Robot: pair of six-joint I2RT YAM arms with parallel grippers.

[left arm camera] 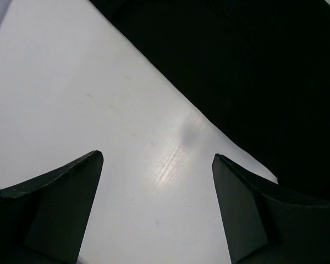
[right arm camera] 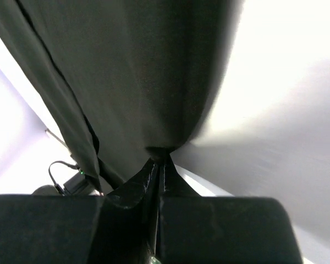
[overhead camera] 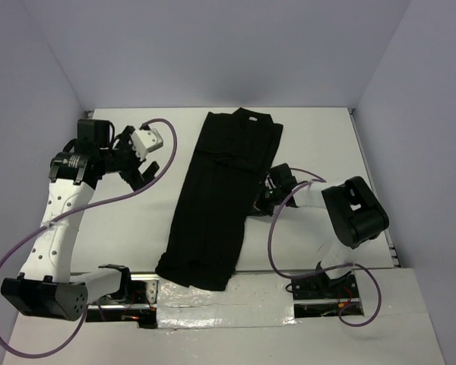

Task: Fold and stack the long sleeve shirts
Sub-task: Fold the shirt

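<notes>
Shirt (overhead camera: 219, 205) looks limp and light, bunched between the right gripper's (right arm camera: 159, 160) closed jaws. Left gripper (left arm camera: 157, 160) gapes empty; cloth edge beyond its jaws suits pinching.

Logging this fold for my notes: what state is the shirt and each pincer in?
Shirt: folded into a long narrow strip, lying on the table, right edge pinched up.
Left pincer: open, empty, above bare table beside the shirt.
Right pincer: shut on the shirt's right edge.
</notes>
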